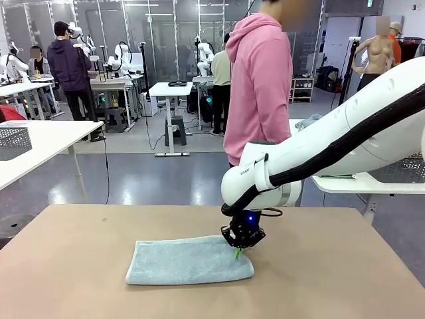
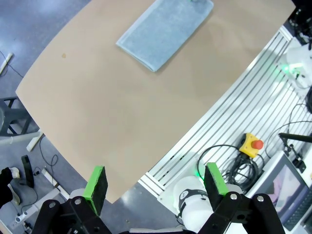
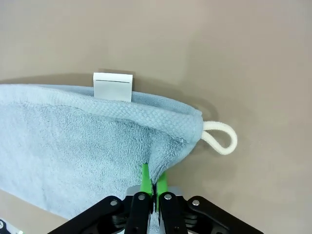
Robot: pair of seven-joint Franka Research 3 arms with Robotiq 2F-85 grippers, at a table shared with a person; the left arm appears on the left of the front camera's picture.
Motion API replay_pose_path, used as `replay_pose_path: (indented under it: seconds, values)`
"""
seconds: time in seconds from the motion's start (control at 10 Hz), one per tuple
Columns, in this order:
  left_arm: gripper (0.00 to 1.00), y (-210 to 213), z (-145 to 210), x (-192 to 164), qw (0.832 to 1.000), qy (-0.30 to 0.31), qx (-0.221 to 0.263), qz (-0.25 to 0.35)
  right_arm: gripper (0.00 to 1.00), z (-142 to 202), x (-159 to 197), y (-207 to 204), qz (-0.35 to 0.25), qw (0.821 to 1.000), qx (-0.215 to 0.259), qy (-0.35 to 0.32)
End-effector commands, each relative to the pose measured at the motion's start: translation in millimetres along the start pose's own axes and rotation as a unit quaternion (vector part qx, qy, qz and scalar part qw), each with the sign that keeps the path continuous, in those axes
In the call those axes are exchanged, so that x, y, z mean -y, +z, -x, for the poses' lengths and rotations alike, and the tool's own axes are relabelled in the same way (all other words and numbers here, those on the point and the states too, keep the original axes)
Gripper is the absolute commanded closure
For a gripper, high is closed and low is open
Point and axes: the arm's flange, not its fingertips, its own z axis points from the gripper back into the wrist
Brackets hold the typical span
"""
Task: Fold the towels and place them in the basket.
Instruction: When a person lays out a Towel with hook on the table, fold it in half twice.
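The rectangular light blue terry towel (image 1: 186, 260) is laid flat on the smooth brown worktop (image 1: 73, 259), one plush corner pinched by the closed right end effector (image 1: 238, 252), while the left end effector (image 2: 156, 184) is held spread wide and empty.

The towel (image 1: 189, 260) is light blue terry with a dimpled woven band along its hem. On that hem sits a white label (image 3: 113, 87) crossed by 1 thin dark line, and at the towel's corner hangs a cream loop (image 3: 222, 137). Under the towel the table (image 1: 80, 266) is plain tan. At the towel's corner the right gripper (image 1: 238, 253) is black with bright green pads and a blue light above. Its arm (image 1: 345, 143) is white with 1 black stripe. Beyond the towel, a person's hoodie (image 1: 260, 86) is pink. The left gripper (image 2: 156, 180) shows 2 green pads on black.
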Motion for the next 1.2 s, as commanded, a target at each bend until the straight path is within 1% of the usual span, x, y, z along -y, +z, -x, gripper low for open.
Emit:
replay_pose_path:
  seconds: [0.0, 0.1, 0.3, 0.4, 0.5, 0.6, 0.8, 1.1]
  values:
    - [0.0, 1.0, -1.1, -0.9, 1.0, 0.0, 0.0, 0.0, 1.0, 12.4, 19.2, 20.0, 0.047, 0.999, -0.009, 0.016]
    - [0.0, 1.0, -1.1, -0.9, 1.0, 0.0, 0.0, 0.0, 1.0, 21.0, 34.0, 36.8, 0.075, 0.997, -0.004, 0.008]
    - [0.0, 1.0, -1.1, -0.9, 1.0, 0.0, 0.0, 0.0, 1.0, 42.8, 62.1, 69.0, 0.108, 0.994, 0.009, -0.019]
    - [0.0, 1.0, -1.1, -0.9, 1.0, 0.0, 0.0, 0.0, 1.0, 53.3, 68.5, 82.7, 0.113, 0.993, 0.023, -0.027]
    - [0.0, 1.0, -1.1, -0.9, 1.0, 0.0, 0.0, 0.0, 1.0, 61.3, 64.8, 97.7, 0.111, 0.993, 0.036, -0.017]
    - [0.0, 1.0, -1.1, -0.9, 1.0, 0.0, 0.0, 0.0, 1.0, 66.5, 53.2, 110.6, 0.117, 0.992, 0.05, -0.007]
    - [0.0, 1.0, -1.1, -0.9, 1.0, 0.0, 0.0, 0.0, 1.0, 66.1, 14.0, 123.7, 0.102, 0.993, 0.058, 0.033]
    - [0.0, 1.0, -1.1, -0.9, 1.0, 0.0, 0.0, 0.0, 1.0, 40.1, -42.4, 109.0, 0.073, 0.996, 0.038, 0.038]
